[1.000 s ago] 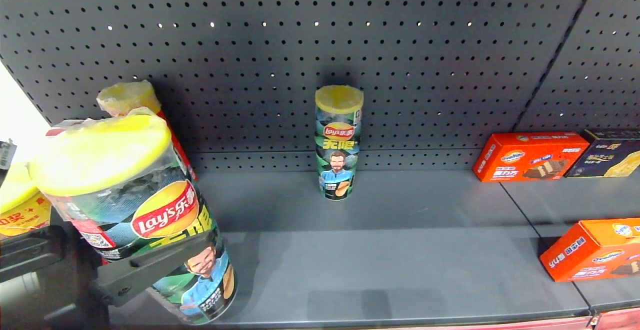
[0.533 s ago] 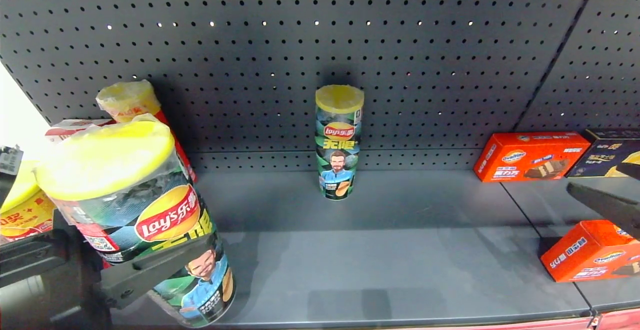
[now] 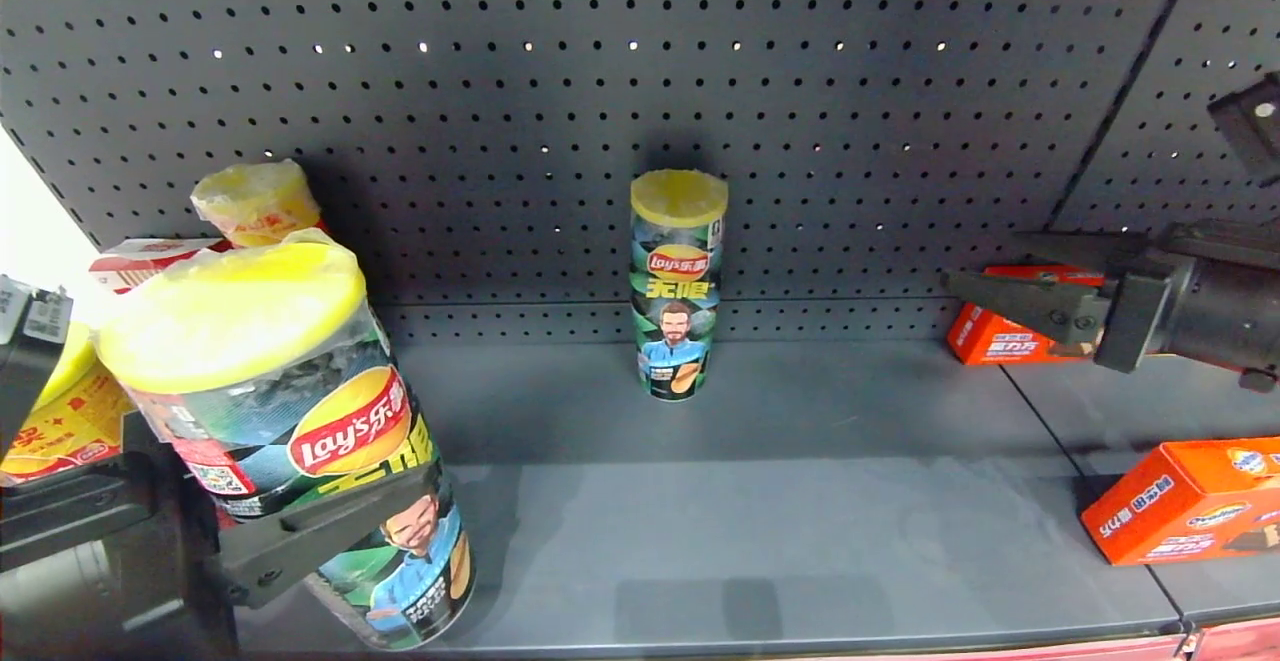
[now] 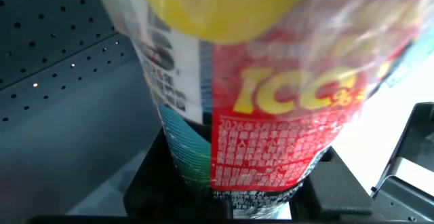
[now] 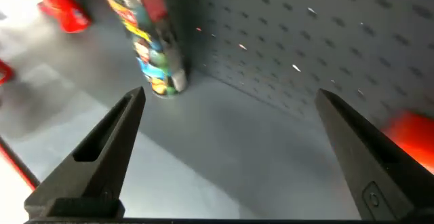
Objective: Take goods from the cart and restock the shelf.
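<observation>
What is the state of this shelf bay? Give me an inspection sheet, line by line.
Surface: grey shelf, goods standing on it.
Job's things: back chip can upright against the rear panel; held chip can at the front left, whether it touches the shelf cannot be told.
Clutter: orange boxes on the right; yellow-lidded cans at the left end.
Grippers: left gripper shut on the held chip can; right gripper open, over the shelf's right side.
Cables: nothing seen.
Surroundings: perforated panel behind the shelf.
</observation>
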You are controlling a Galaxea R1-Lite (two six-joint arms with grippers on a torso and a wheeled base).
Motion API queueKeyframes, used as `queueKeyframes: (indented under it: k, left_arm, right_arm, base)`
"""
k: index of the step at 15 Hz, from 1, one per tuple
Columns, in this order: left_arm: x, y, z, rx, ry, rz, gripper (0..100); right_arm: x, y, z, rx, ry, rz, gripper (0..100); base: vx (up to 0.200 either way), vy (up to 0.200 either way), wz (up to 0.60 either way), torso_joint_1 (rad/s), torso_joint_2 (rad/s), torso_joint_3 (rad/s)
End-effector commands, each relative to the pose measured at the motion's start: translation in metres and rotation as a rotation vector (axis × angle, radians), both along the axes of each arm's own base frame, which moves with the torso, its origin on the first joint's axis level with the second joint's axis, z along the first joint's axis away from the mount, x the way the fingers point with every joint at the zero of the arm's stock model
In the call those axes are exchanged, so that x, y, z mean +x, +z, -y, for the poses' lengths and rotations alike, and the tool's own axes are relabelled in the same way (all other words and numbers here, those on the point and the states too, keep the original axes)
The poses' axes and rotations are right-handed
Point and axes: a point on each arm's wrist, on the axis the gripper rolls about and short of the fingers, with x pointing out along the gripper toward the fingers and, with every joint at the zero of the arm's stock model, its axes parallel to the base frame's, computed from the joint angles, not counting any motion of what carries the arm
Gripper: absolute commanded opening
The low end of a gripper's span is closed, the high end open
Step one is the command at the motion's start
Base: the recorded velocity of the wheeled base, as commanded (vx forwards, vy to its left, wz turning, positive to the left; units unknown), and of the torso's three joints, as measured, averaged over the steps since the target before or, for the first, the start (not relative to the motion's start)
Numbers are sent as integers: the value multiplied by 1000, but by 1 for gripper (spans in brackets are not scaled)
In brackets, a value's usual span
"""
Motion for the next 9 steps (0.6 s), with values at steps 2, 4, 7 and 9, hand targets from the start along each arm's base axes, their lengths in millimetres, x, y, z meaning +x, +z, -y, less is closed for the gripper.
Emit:
queueKeyframes:
  k: [2, 4, 7, 9]
  left_arm:
    - [1, -1, 0, 2, 2, -4, 0]
    - [1, -1, 0, 2, 5, -6, 0]
    - [1, -1, 0, 1, 5, -5, 0]
    - [1, -1, 0, 1, 4, -8, 0]
  right_arm:
    - [52, -1, -24, -13, 103, -25, 100]
    - [79, -5, -42, -56, 211, 10, 100]
    - [105, -14, -67, -72, 400, 87, 100]
    - [120, -21, -80, -56, 505, 121, 100]
  base:
    - [0, 0, 0, 0, 0, 0]
    - [0, 0, 0, 0, 0, 0]
    - [0, 0, 0, 0, 0, 0]
    - [0, 0, 0, 0, 0, 0]
